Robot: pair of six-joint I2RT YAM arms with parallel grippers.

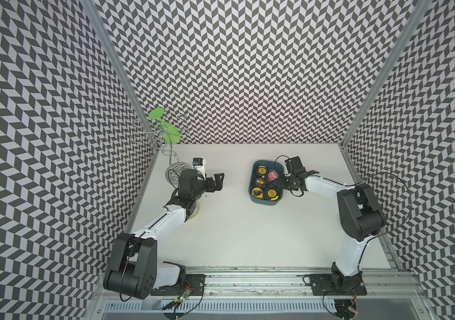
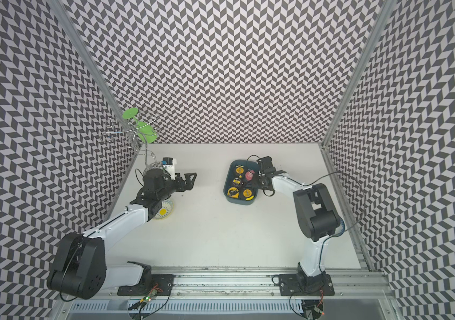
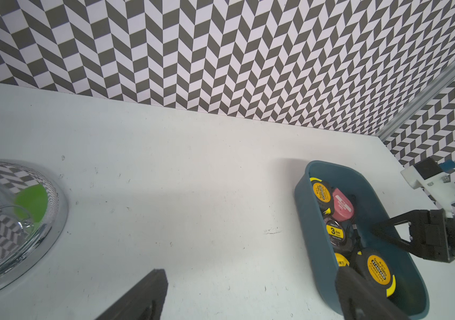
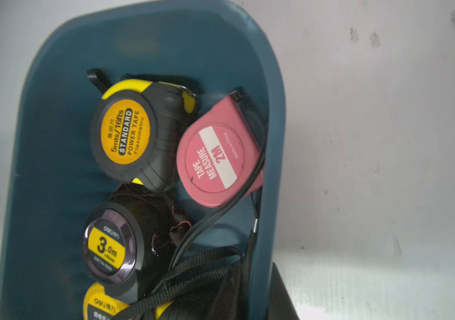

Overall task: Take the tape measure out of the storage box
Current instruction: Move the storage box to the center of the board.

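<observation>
Logging dark teal-blue on the storage box (image 1: 265, 202). Inside, finding black-and-yellow tape measures (image 4: 126, 135) and one pink tape measure (image 4: 215, 158) carrying a white band. Recording black-and-white chevron across the walls (image 1: 248, 69), plain white on the table (image 1: 234, 235), bright green on the leaves of the far-left wire stand.

Both top views look steeply down from high above the front edge onto the whole bench (image 1: 234, 235), the box (image 1: 265, 202) at 1 o'clock. The left wrist view looks low across the bench toward the same box (image 3: 302, 210); the right wrist view peers into it from close above.
</observation>
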